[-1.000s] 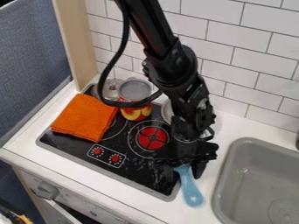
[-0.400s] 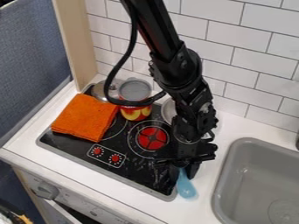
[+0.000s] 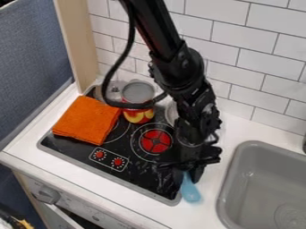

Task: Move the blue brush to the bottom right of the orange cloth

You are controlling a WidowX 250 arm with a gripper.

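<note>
End effector [image 3: 188, 173] pointing down over the right edge of the stove [image 3: 146, 173], low in the frame and right of centre, it meets the upper part of the blue brush [image 3: 190, 191]; I cannot tell whether it has closed on it. The rest of the brush slants down over the white tabletop [image 3: 206, 208], near the grey sink [image 3: 223, 197] at lower right. If the hold is only partial, the brush could pivot or slip as it is carried, since so much of it extends to one side. A nudge the wrong way might send it towards the sink. The orange cloth [image 3: 87, 120] lies left of centre, well apart; the brush is already to its lower right, so carrying it too far up and left could overshoot the goal, drag the cloth, or bump the red can [image 3: 138, 115].
</note>
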